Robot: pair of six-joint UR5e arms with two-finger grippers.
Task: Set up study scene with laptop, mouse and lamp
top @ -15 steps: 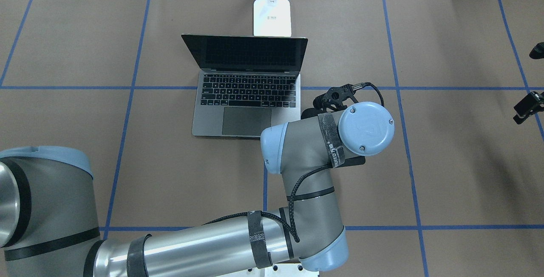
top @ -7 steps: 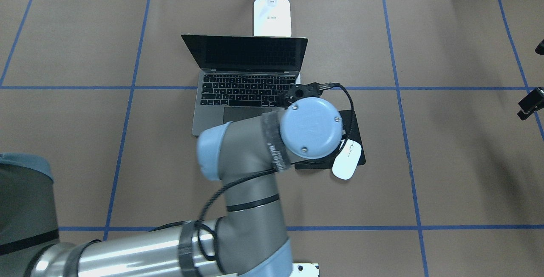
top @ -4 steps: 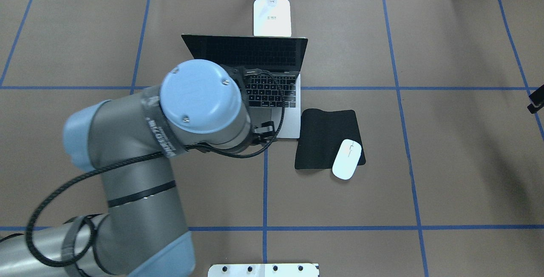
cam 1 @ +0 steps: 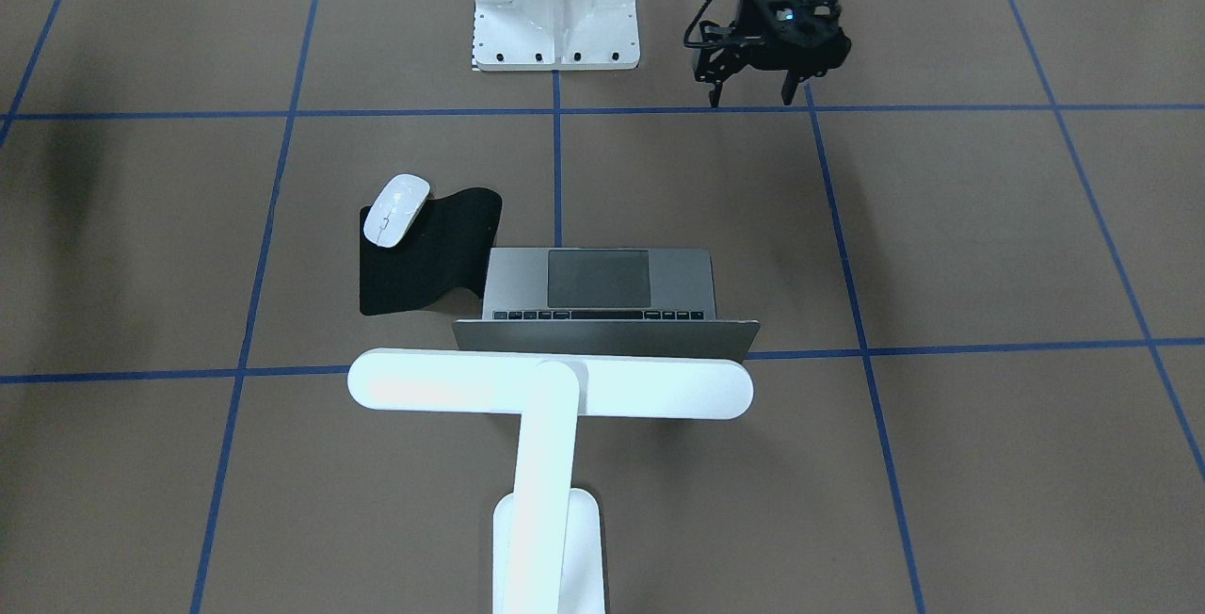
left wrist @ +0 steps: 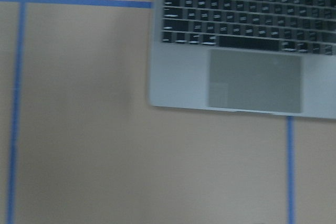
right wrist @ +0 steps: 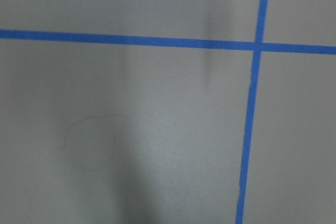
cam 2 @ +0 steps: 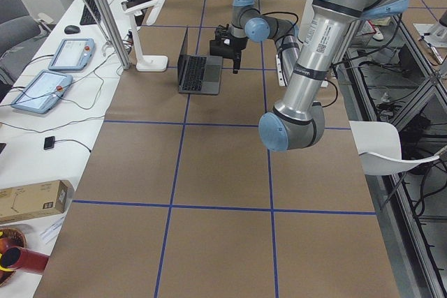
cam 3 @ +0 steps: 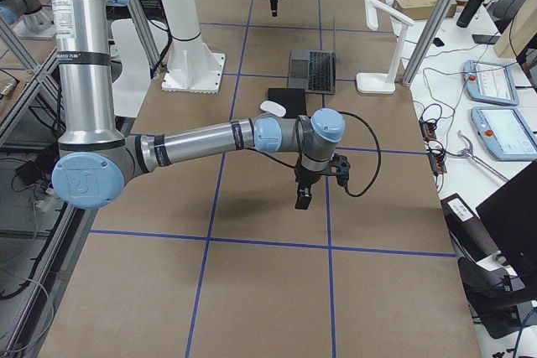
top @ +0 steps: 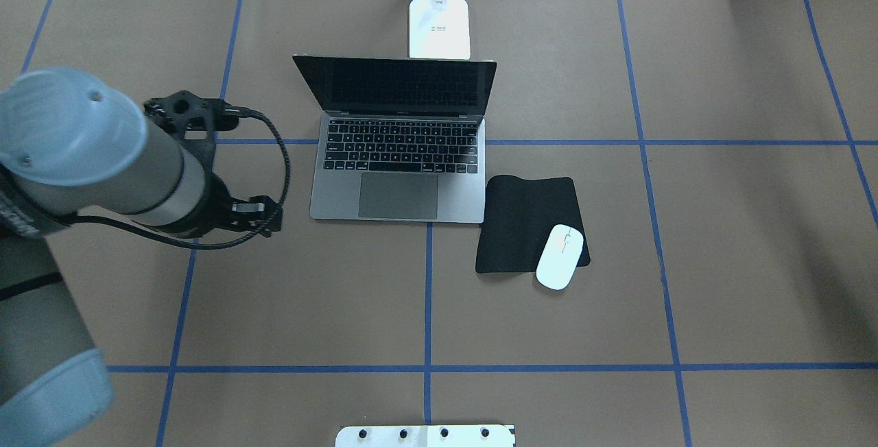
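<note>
The laptop (top: 398, 173) stands open at the table's middle, screen toward me; it also shows in the left wrist view (left wrist: 252, 77). The white mouse (top: 560, 256) lies on the near right corner of a black mat (top: 525, 221), partly over its edge. The white lamp (cam 1: 551, 386) stands behind the laptop, its base (top: 439, 29) at the far edge. My left gripper (cam 1: 756, 96) hangs open and empty above the table, left of the laptop. My right gripper (cam 3: 302, 199) shows only in the exterior right view, over bare table; it is open.
A white bolted pedestal (cam 1: 555, 11) stands at the near edge between the arms. Blue tape lines (top: 428, 296) divide the brown table cover. Tablets and cables lie beyond the far edge (cam 3: 491, 81).
My left arm has swung left from over the mat, across the laptop, to its left side. The mouse now shows lying on the mat. My right gripper has left the overhead view.
</note>
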